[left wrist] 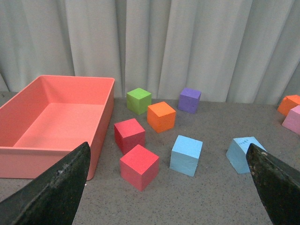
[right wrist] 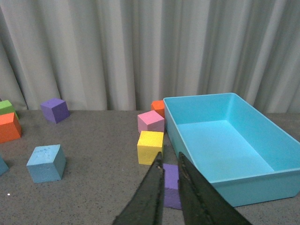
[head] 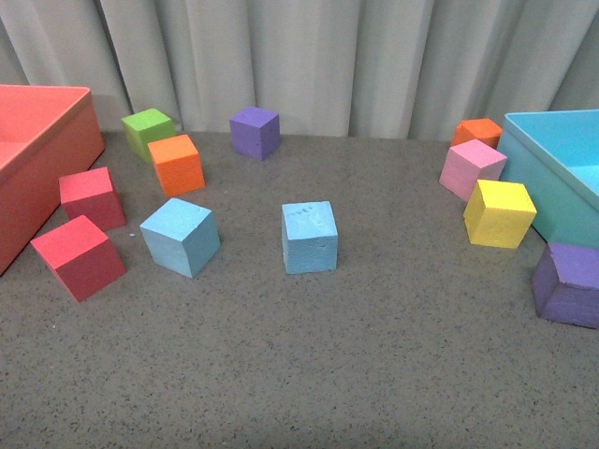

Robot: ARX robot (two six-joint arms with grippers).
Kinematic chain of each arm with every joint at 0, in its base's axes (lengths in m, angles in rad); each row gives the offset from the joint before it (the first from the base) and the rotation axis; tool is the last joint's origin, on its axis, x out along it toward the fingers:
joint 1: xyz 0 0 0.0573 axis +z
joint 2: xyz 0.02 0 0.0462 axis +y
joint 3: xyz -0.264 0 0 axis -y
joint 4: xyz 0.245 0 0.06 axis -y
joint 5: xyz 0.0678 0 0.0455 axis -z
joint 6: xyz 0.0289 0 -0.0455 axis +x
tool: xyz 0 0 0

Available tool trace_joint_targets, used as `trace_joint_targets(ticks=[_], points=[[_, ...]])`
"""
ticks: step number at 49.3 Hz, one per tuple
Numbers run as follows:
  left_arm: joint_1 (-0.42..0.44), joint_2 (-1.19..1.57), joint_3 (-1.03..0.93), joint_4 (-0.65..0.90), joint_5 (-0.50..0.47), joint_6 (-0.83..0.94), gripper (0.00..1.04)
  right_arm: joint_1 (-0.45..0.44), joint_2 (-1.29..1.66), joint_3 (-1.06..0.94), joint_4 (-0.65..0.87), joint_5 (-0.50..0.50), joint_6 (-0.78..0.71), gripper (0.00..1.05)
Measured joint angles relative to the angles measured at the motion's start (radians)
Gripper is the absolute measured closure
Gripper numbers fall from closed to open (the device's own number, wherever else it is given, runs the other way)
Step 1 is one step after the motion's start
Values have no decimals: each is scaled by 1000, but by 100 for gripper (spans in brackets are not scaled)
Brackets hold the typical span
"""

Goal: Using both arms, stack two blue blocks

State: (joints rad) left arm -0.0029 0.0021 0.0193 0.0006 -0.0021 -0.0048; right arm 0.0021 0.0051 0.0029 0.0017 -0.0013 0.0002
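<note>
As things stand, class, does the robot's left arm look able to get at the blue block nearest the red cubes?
Probably yes. That blue block sits in the open with nothing on top and gaps to the red cubes and the orange cube. The left arm's fingers stand wide apart.

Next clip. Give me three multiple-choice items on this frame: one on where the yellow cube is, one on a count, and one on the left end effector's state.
1. The yellow cube is: A) inside a bin B) on the table beside the turquoise bin C) stacked on another cube
2. How many blue blocks show? A) one B) two C) three
3. The left end effector is: A) open and empty B) shut on a block C) shut on nothing
Key: 1 B, it sits just outside the bin's wall; 2 B, two stand apart mid-table; 3 A, its fingers spread wide with nothing between.
</note>
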Motion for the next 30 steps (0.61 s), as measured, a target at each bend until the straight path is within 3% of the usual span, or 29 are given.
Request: trace_joint_targets(ticks=[11,16,19,22,24,30], points=[[0,0,0,0,0,0,7,0,-1,0,0,0,0,59],[-4,11,6,-24,-13,-4,7,0,-1,0,0,0,0,34],[-6,88,45,-131,-44,-21,7,0,-1,0,0,0,0,23],[5,200,57,-121,-41,-41,7,0,-1,0,0,0,0,12],[6,300,69,-69,-44,-56,7,0,-1,0,0,0,1,8],[-29,548,129,119,-78,-55,7,0,-1,0,0,0,0,10]])
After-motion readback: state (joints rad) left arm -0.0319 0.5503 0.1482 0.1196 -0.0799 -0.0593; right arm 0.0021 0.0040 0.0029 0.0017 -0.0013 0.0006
